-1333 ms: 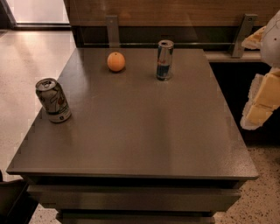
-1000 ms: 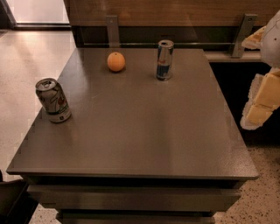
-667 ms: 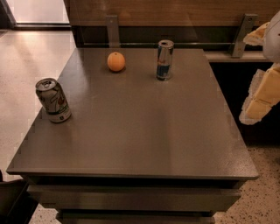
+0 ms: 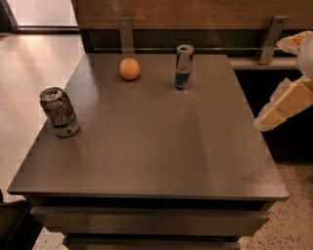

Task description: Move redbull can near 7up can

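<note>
Judging by the layout, this is the approach step. The cream-coloured gripper (image 4: 282, 106) hangs off the 3 o'clock edge of the flat grey-brown table (image 4: 161, 146), and it is spread open. The tall slim silver-blue redbull can (image 4: 184, 67) stands at 12 o'clock, well apart from the shorter dented whitish 7up can (image 4: 59, 112) at 9 o'clock. The next move calls for a reach toward 11 o'clock to grasp the redbull can.

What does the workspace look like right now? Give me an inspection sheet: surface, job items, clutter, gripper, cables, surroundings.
Surface: dark grey table, flat top, no spills seen.
Job's things: redbull can upright near the far edge; 7up can upright near the left edge, far apart from it.
Clutter: orange near the far edge, left of the redbull can, not touching it.
Gripper: gripper beyond the table's right edge, away from both cans.
Cables: nothing seen.
Surroundings: pale speckled floor on the left; wooden wall panel with metal brackets behind the table.
</note>
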Tool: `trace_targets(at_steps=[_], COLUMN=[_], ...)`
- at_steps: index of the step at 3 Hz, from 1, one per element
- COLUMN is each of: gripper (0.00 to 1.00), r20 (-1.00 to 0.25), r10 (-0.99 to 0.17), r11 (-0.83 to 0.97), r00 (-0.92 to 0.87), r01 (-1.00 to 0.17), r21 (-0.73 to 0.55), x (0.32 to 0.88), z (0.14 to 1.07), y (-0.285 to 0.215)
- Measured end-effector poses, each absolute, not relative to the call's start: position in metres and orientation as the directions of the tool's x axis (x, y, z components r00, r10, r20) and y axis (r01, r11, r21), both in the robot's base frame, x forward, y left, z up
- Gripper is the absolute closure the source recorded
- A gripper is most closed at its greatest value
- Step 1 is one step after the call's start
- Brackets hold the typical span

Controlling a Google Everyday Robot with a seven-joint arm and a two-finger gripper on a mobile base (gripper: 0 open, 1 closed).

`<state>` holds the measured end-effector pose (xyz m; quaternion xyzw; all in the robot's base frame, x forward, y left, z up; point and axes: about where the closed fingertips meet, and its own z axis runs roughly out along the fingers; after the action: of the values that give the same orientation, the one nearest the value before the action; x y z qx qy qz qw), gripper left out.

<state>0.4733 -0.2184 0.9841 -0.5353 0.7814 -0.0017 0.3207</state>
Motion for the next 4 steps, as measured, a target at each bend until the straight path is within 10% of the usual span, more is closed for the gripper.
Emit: trace_targets(at_steps=[4], gripper=[0.00], r20=[-0.869], r10=[-0.489], r11=[0.582], r00=[-0.074], r01=[-0.770], r21=[-0.262], x=[0.610], z=[0.967], y=[-0.182])
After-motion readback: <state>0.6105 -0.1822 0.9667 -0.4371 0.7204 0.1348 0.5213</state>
